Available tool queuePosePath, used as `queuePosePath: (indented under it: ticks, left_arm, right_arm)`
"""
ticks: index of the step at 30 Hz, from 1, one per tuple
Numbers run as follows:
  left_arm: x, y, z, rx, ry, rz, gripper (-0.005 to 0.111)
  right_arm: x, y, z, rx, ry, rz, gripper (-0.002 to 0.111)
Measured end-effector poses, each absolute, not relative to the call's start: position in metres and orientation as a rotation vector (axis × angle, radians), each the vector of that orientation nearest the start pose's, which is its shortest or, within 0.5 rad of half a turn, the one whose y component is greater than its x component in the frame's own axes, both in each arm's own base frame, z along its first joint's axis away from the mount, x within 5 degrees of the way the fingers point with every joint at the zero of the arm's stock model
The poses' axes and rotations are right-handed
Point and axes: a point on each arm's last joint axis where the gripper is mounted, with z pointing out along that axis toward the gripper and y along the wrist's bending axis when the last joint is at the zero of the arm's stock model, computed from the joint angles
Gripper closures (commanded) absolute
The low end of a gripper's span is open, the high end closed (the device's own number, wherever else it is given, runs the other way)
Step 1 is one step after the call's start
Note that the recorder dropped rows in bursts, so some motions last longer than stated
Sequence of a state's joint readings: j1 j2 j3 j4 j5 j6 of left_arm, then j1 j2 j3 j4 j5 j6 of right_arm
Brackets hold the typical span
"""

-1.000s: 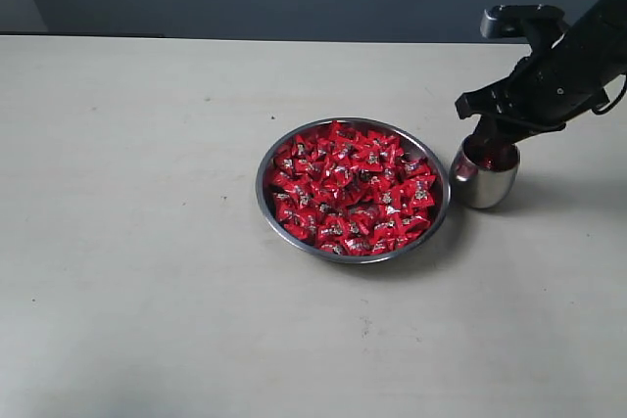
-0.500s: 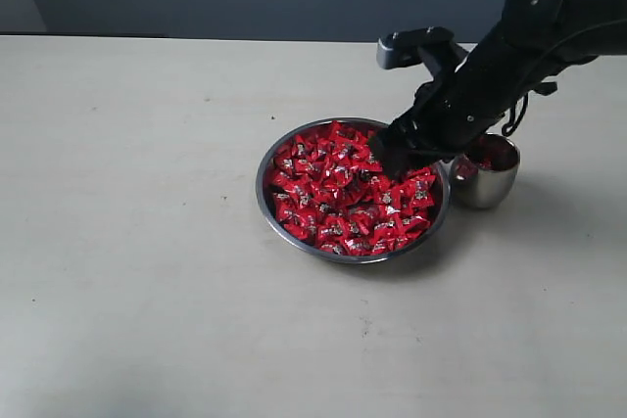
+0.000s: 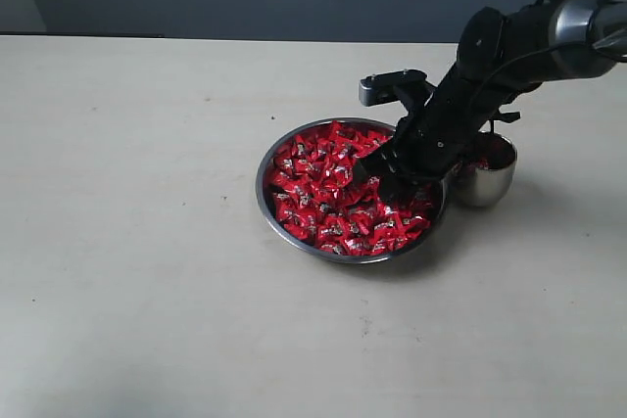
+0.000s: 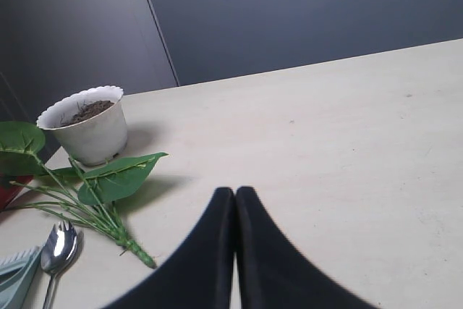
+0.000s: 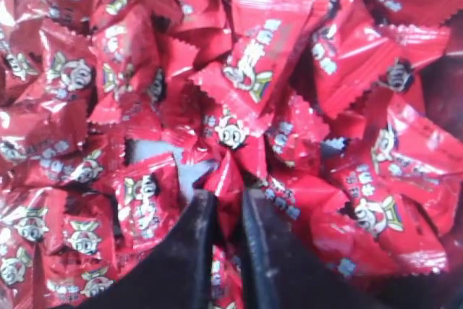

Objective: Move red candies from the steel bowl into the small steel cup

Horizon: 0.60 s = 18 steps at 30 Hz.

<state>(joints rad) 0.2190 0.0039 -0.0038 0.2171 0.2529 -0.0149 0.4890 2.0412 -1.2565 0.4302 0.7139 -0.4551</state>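
Pale tabletop [image 3: 147, 242] is spread before a dark wall. Away on the left, the left pincer [image 4: 234, 195] is held pressed shut and empty above bare surface, apparently parked clear of the work. A steel bowl [image 3: 261, 188] is heaped with red candies [image 3: 323, 193], so any dip meets one. The right pincer [image 5: 228, 197] is sunk into the heap, narrowed onto one wrapper [image 5: 226, 177]. A small cup [image 3: 487, 186] is set just beside the bowl's right rim, likely to keep the carry short.
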Motion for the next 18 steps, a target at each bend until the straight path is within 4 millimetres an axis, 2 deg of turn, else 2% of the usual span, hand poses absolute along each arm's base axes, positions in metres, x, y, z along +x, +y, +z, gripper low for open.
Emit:
queuePosePath:
  ticks: [3, 6, 13, 18]
  left_arm:
    - [0.053, 0.017, 0.192, -0.061, 1.742, 0.351, 0.106]
    - [0.053, 0.017, 0.192, -0.061, 1.742, 0.351, 0.106]
    - [0.053, 0.017, 0.192, -0.061, 1.742, 0.351, 0.106]
    - [0.053, 0.017, 0.192, -0.061, 1.742, 0.351, 0.106]
  right_arm:
    - [0.329, 0.204, 0.13, -0.924, 2.802, 0.463, 0.108]
    - [0.328, 0.203, 0.142, -0.925, 2.78, 0.468, 0.108]
    - [0.323, 0.198, 0.184, -0.958, 2.671, 0.428, 0.108]
    - [0.322, 0.188, 0.208, -0.975, 2.613, 0.299, 0.108]
